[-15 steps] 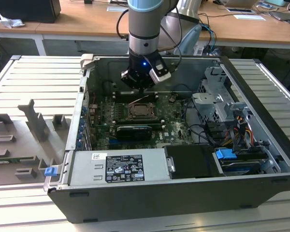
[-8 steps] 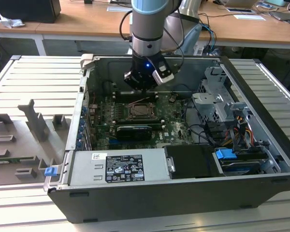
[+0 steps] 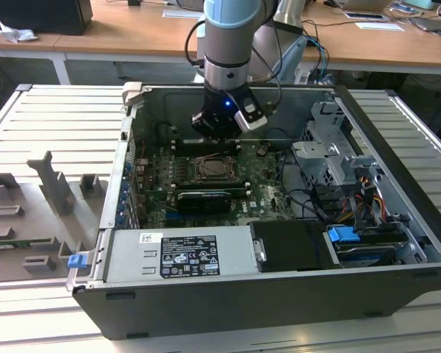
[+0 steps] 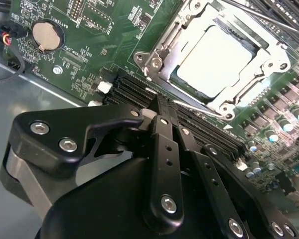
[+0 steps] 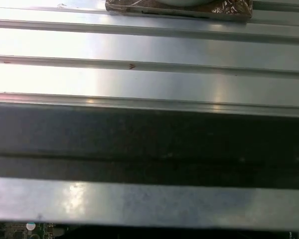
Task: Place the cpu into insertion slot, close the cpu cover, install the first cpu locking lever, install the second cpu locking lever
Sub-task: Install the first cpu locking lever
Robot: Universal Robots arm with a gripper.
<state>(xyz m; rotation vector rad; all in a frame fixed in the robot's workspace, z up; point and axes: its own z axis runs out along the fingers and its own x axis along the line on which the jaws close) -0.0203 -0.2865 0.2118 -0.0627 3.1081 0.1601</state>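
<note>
Hovering over the motherboard (image 4: 79, 59), your gripper (image 4: 162, 107) sits just beside the socket with fingers pinched together and nothing between them. The cpu (image 4: 217, 59) lies flat in the socket, under the lowered cpu cover (image 4: 261, 67), just beyond the fingertips.

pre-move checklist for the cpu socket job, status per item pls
1. cpu seated in the socket: ok, it lies flat inside the frame in the second wrist view.
2. cpu cover closed over the chip: ok, the frame lies flat around it.
3. Locking levers latched: cannot tell.
4. Gripper empty: ok, fingers closed together with nothing between them.
5. Gripper clear of the socket: ok, it sits beside the memory slots, short of the cover.
6. Arm inside the case, above the board: ok.
</note>
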